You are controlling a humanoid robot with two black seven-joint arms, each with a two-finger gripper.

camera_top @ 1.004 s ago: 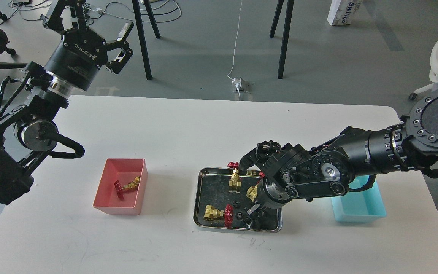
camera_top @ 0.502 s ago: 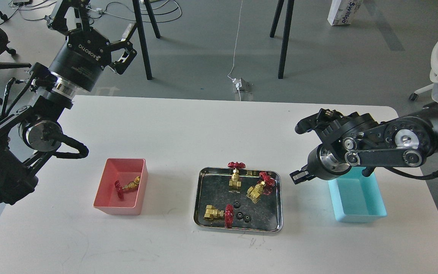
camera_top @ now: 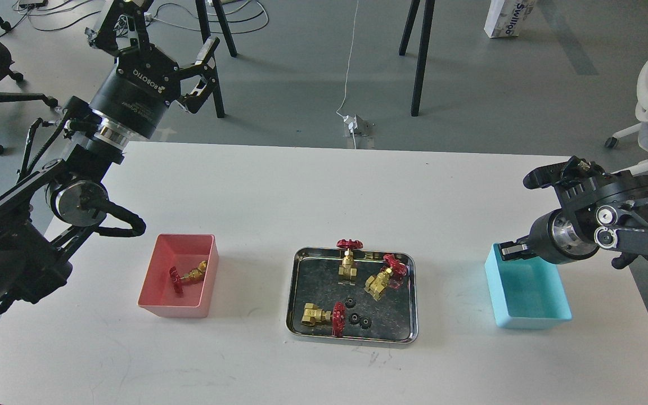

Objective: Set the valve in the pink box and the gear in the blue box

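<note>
Right claw (camera_top: pixel 505 251) hovers at the blue box's (camera_top: pixel 528 320) far rim; whether it is clenched on a gear cannot be told.
Left claw (camera_top: pixel 175 48) is raised, released. One valve (camera_top: pixel 188 277) lies in the pink box (camera_top: pixel 158 298); three gears (camera_top: pixel 351 302) remain in the tray (camera_top: pixel 296 315) on the bench (camera_top: pixel 256 185). Likely next: drop over blue box.

I see a white tabletop (camera_top: pixel 279 185); on it a shiny steel tray (camera_top: pixel 411 292) with a dark, speckled floor; left of the tray, the salmon-pink box (camera_top: pixel 158 298); right of it, the light cyan blue box (camera_top: pixel 532 315); inside the tray, brass-gold valves (camera_top: pixel 348 265) with red handwheels and black gears (camera_top: pixel 364 322); both my arms are black.
</note>
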